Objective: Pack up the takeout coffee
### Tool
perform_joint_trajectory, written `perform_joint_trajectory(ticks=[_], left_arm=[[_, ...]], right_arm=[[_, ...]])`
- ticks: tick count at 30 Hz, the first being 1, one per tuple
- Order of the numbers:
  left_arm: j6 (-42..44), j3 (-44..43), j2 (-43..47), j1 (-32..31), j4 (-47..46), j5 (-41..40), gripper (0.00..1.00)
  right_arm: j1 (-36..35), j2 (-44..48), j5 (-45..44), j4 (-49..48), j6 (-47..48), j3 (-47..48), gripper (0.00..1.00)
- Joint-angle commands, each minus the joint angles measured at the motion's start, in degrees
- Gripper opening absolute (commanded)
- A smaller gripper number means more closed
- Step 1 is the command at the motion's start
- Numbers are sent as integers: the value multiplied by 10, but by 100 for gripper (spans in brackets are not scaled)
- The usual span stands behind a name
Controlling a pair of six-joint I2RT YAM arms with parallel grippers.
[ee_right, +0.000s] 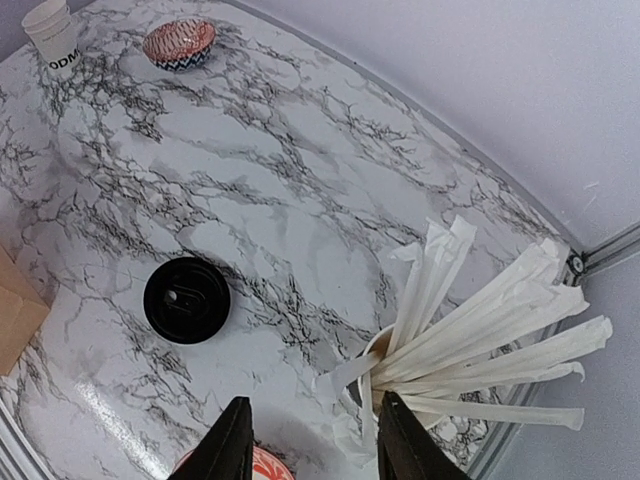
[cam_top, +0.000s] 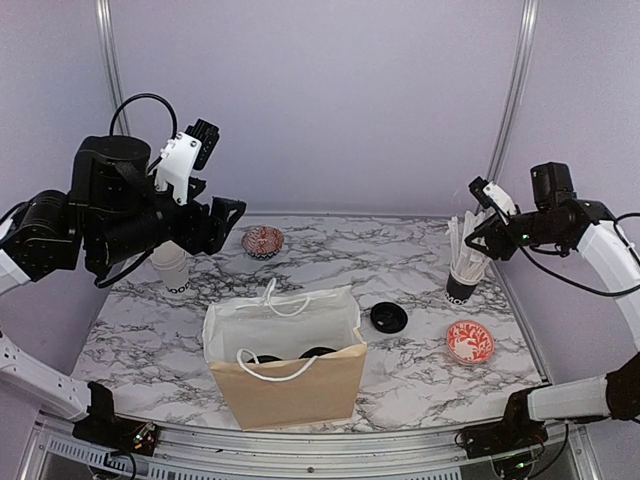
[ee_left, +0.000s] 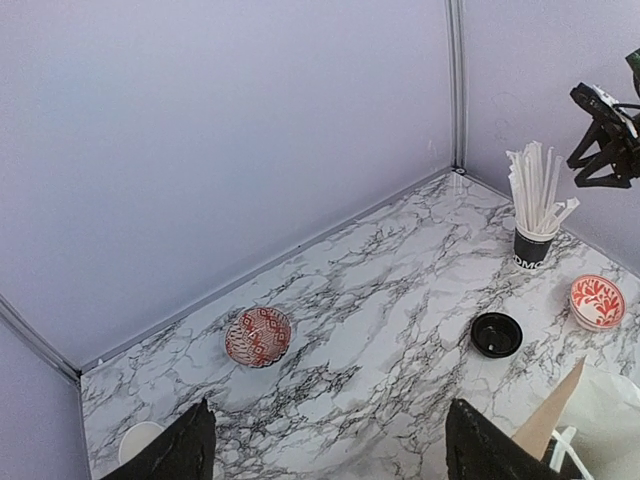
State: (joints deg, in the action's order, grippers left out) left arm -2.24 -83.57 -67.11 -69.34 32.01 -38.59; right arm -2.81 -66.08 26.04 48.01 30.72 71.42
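Note:
A brown paper bag point(cam_top: 290, 385) stands open at the table's front middle, with two black cup lids point(cam_top: 318, 352) showing inside it. One white paper cup point(cam_top: 172, 268) with black lettering stands lidless at the back left; it also shows in the right wrist view point(ee_right: 55, 35). A loose black lid point(cam_top: 388, 317) lies right of the bag. My left gripper point(cam_top: 225, 213) is open and empty, held high above the cup; its fingers point(ee_left: 185, 450) are spread wide. My right gripper point(cam_top: 480, 200) is open and empty above the dark cup of sticks, its fingers point(ee_right: 228, 445) apart.
The dark cup of white sticks point(cam_top: 465, 272) stands at the back right. One red-patterned bowl point(cam_top: 262, 241) sits at the back middle, another point(cam_top: 469, 341) at the right front. Walls close the table at the back and sides.

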Motion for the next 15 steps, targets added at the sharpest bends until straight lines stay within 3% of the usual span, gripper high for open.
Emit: perform_joint_trajectory(ticks=[1, 15], left_arm=[[-3, 21, 18, 14, -45, -5, 80], [-3, 33, 8, 24, -48, 14, 81]], right_arm=[[7, 13, -67, 41, 22, -36, 42], [7, -4, -113, 0, 25, -75, 42]])
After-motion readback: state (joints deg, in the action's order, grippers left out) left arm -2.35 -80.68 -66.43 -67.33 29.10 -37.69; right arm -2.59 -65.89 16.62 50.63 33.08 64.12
